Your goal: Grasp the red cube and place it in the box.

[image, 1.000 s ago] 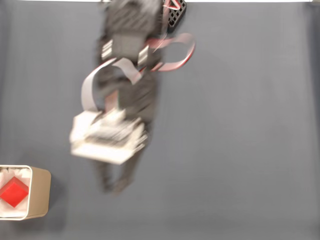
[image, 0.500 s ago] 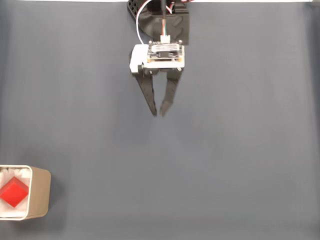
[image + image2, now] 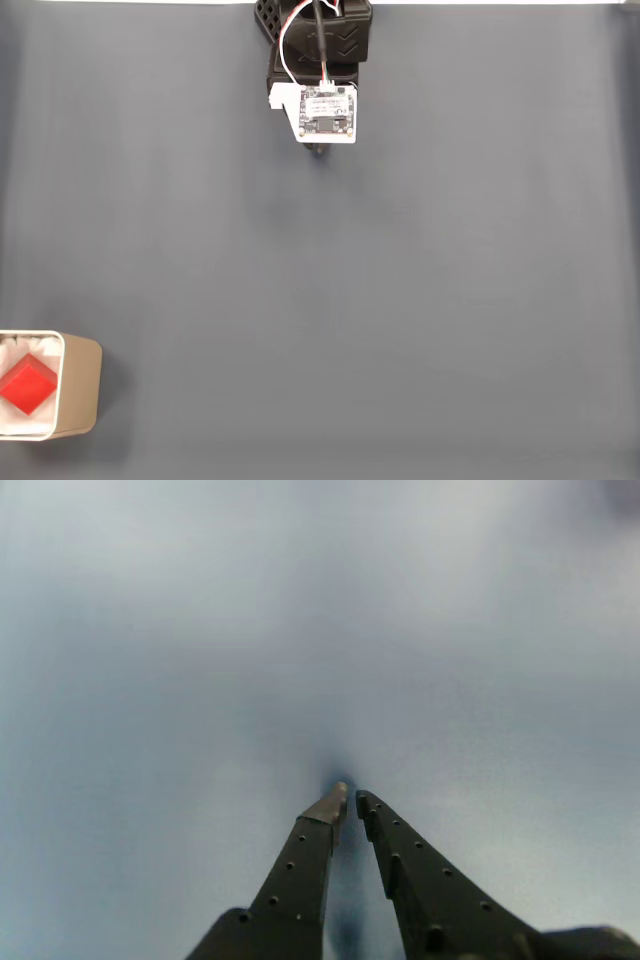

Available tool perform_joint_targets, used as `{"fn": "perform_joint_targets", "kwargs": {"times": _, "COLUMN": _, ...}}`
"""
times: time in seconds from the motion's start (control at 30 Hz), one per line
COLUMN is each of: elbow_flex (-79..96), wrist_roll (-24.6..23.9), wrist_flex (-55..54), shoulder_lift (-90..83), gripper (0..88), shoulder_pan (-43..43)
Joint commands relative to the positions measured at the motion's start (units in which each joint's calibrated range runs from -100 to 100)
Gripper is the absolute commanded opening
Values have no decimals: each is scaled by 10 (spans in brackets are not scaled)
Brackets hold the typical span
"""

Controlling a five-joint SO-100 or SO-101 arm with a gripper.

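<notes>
1. Wrist view, nearest: the gripper (image 3: pixel 350 798) enters from the bottom edge as two dark fingers (image 3: pixel 300 870) dotted with small holes. They run together toward their tips, which nearly meet with only a thin slit between them; the jaws are closed and nothing is held.
2. Wrist view, just past the tips: a small dark shadow lies on the grey mat (image 3: pixel 150 630), which is out of focus.
3. Fixed view, bottom-left corner: the box (image 3: pixel 82 388), beige with rounded corners and a white inside, stands on the mat (image 3: pixel 400 300) and is cut by the left edge of the picture.
4. Fixed view, inside the box: the cube (image 3: pixel 27 385), bright red, lies on the white lining with one corner turned upward in the picture. It rests within the walls, toward the right side of the box.
5. Fixed view, middle ground: the mat is a plain, even grey from the box to the arm.
6. Fixed view, top centre: the arm (image 3: pixel 320 40) is folded close to its black base at the upper edge. A white plate carrying a small circuit board (image 3: pixel 326 112) faces the camera, with white and red wires looping above it.
7. Fixed view, just below the plate: a small dark tip of the gripper (image 3: pixel 318 150) shows; the arm is well apart from the box and the cube.
</notes>
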Motion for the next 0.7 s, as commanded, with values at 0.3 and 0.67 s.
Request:
{"fn": "perform_joint_targets", "kwargs": {"times": 0.3, "elbow_flex": 5, "wrist_roll": -1, "wrist_flex": 19, "shoulder_lift": 1, "gripper": 0, "shoulder_pan": -6}}
{"fn": "perform_joint_targets", "kwargs": {"times": 0.67, "elbow_flex": 5, "wrist_roll": -1, "wrist_flex": 19, "shoulder_lift": 1, "gripper": 0, "shoulder_pan": -6}}
